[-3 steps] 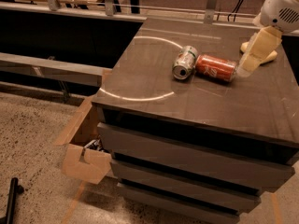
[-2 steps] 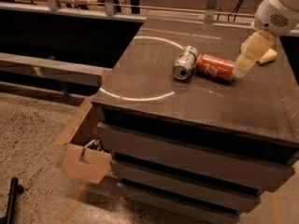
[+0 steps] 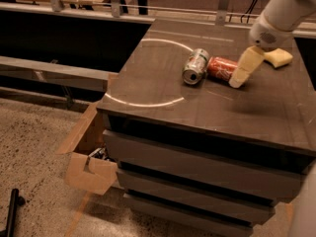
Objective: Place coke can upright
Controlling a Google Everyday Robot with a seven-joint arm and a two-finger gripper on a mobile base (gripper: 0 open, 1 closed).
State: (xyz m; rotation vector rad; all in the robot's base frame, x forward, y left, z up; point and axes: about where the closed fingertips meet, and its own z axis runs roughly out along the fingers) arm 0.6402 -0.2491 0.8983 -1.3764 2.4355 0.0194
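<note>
The coke can (image 3: 221, 67) is red and lies on its side on the dark cabinet top (image 3: 163, 88), toward the far right. A green and silver can (image 3: 195, 66) lies on its side right next to it, on its left. My gripper (image 3: 242, 73) is cream-coloured and hangs from the white arm (image 3: 284, 9) at the upper right. It reaches down at the right end of the coke can, overlapping that end in view. Whether it touches the can does not show.
A yellow sponge-like object (image 3: 278, 57) lies behind the gripper. A white arc (image 3: 143, 102) is marked on the cabinet top. Drawers (image 3: 197, 167) front the cabinet. An open cardboard box (image 3: 89, 157) stands on the floor at left, and a black object (image 3: 12, 209) lies at the bottom left.
The gripper has moved left and down to the right end of the coke can. The yellow object behind it now shows more fully. Both cans lie as before.
</note>
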